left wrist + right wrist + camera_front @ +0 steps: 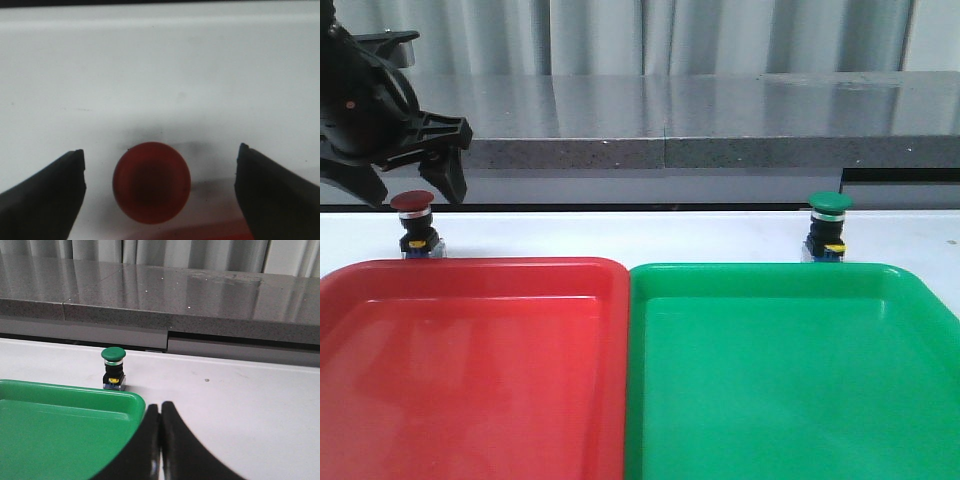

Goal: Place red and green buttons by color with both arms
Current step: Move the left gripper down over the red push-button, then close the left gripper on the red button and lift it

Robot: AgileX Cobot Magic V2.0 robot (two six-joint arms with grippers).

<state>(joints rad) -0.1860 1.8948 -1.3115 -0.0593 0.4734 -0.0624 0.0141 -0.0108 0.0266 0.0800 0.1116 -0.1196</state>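
Left tool: fingers spread wide, gripping nothing; poised directly above the red button, fingertips either side of its cap.
Red button: upright on the table, just beneath the left tool. From the left wrist camera its cap sits centred in the gap between the two fingers, touching neither.
Red button, look: dull red domed cap, silver collar, black body, yellow tab, blue base.
Red tray: just in front of the red button, on the near side from the left tool.
Green tray: beside the red tray, edges meeting.
Green button: upright on the table behind the green tray; well ahead of the right tool, apart from it.
Green button, look: green domed cap, silver collar, black body, yellow tab, blue base.
Right tool: fingers pressed together, clenched on nothing; it sits by the green tray's corner.
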